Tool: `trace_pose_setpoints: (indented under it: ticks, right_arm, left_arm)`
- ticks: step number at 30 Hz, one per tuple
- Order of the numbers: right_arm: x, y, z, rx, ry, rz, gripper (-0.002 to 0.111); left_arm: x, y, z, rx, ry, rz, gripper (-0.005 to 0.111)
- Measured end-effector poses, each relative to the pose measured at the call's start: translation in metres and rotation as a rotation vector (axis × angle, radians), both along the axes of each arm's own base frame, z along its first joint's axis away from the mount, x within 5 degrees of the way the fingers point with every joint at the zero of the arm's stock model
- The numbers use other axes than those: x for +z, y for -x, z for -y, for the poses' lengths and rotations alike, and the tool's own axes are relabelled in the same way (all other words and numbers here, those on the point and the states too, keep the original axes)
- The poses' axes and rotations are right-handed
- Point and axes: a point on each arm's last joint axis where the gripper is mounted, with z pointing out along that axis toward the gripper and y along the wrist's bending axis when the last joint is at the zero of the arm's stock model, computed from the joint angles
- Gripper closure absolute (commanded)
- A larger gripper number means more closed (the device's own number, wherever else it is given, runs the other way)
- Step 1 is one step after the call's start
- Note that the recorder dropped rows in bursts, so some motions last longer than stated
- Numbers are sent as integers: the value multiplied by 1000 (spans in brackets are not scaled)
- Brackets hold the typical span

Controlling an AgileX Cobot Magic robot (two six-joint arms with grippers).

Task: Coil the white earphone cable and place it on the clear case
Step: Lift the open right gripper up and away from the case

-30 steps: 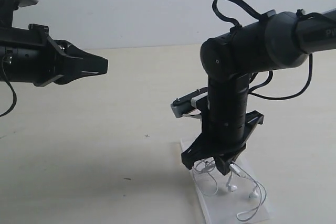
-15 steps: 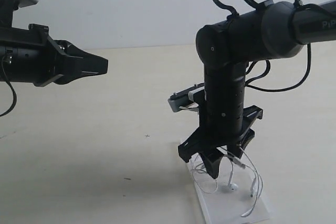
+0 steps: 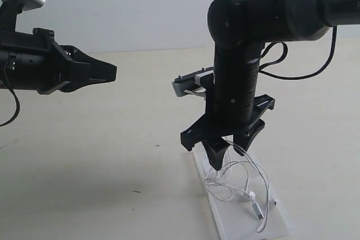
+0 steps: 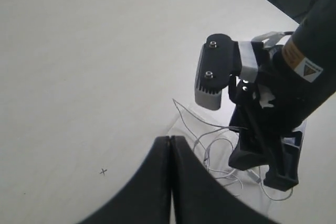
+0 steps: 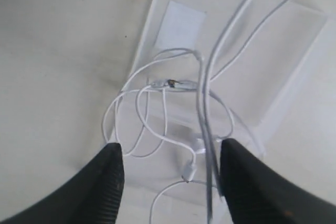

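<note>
Pale table [image 3: 112,155] beneath, my right pincer [image 3: 230,149] hangs jaws apart over the clear case [image 5: 278,61] where the white cable [image 3: 228,189] lies loosely looped, strands running up past one finger, so placing seems nearly done and next I must lift away without snagging, my left pincer [image 3: 107,71] closed, well aside.

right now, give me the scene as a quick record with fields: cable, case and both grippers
cable: white earphone cable in loose loops, mostly lying on the case, a few strands rising to the right gripper
case: clear case flat on the table, white sticker in one half
right gripper: open, pointing down just above the case
left gripper: shut, empty, raised, apart from the case
task state: cable on the case, not tidily coiled
</note>
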Motion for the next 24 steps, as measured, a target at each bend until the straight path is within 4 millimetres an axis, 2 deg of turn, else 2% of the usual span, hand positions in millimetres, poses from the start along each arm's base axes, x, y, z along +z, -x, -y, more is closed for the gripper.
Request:
trace_pose_setpoints:
  ticks: [4, 17, 19, 20, 21, 22, 24]
  right_arm:
    - [8, -2, 6, -8, 42, 56, 54]
    - [38, 3, 11, -22, 9, 131, 54]
    - [47, 5, 13, -23, -4, 151, 68]
    - [51, 6, 14, -22, -8, 164, 89]
    - [61, 8, 17, -15, -8, 199, 101]
    - [68, 9, 19, -11, -7, 221, 108]
    - [87, 13, 28, 3, 5, 299, 108]
  left_arm:
    - [0, 0, 0, 1, 1, -1, 107]
    - [0, 0, 0, 1, 1, -1, 107]
    - [0, 0, 0, 1, 1, -1, 107]
    - [0, 0, 0, 1, 1, -1, 107]
    - [0, -1, -1, 8, -2, 1, 107]
    - [0, -1, -1, 10, -5, 3, 107]
    - [0, -2, -2, 9, -29, 27, 107]
